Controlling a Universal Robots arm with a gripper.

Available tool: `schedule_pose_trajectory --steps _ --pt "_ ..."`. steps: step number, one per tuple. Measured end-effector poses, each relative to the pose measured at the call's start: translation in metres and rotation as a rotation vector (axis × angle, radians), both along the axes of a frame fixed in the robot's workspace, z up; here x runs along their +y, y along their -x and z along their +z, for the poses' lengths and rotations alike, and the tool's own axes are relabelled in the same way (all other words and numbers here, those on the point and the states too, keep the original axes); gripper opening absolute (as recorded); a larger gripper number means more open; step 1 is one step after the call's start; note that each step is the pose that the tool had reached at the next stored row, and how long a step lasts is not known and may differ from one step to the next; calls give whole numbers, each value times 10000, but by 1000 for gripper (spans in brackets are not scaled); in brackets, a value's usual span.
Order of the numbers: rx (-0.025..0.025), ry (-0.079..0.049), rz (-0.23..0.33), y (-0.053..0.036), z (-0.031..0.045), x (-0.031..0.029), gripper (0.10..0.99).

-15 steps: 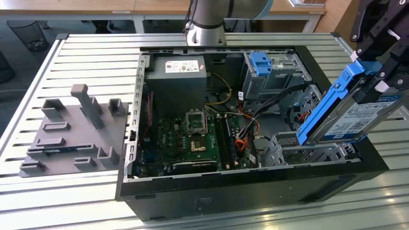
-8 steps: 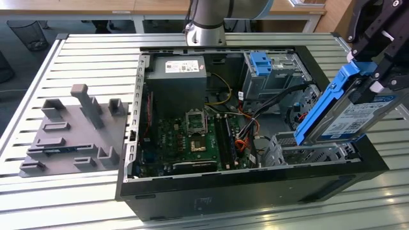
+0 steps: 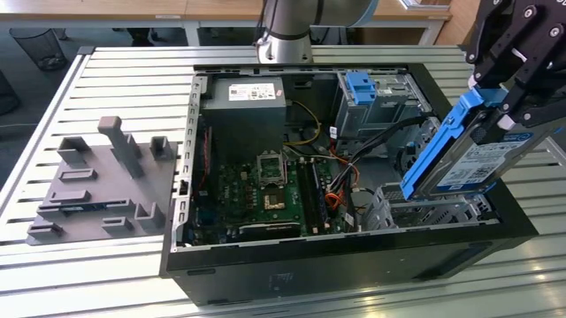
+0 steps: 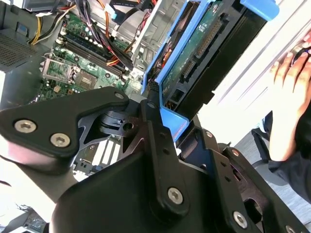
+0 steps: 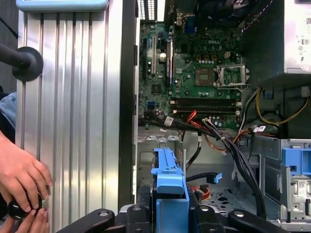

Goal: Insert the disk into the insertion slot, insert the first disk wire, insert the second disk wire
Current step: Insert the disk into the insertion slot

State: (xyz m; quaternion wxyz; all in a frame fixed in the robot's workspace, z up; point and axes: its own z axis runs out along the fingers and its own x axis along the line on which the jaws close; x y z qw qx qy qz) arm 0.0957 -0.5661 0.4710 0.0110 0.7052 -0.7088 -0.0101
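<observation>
The disk (image 3: 478,162), a silver drive with a white-and-blue label in a blue carrier rail, hangs tilted over the exterior view's right side of the open computer case. My gripper (image 3: 511,99) is shut on its upper end. Its lower end hovers just above the insertion slot (image 3: 433,213), a low perforated metal cage in the case's front right corner. In both wrist views the disk (image 4: 194,53) (image 5: 167,177) stands clamped between my gripper's (image 4: 163,119) (image 5: 170,216) black fingers. Loose black cables (image 3: 380,139) run beside the cage; which are the disk wires I cannot tell.
A taller grey cage with a blue clip (image 3: 367,93) stands at the case's back right. The motherboard (image 3: 274,192) and power supply (image 3: 243,112) fill the left half of the case. A grey fixture (image 3: 97,185) lies on the slatted table. A person's hand (image 5: 19,179) rests on the table.
</observation>
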Motion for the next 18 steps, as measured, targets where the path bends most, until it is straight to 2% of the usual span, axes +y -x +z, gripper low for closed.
schedule_pose_trajectory --steps 7,18 --pt "0 -1 214 7 -76 45 365" --pt "0 -1 218 22 -142 104 365"
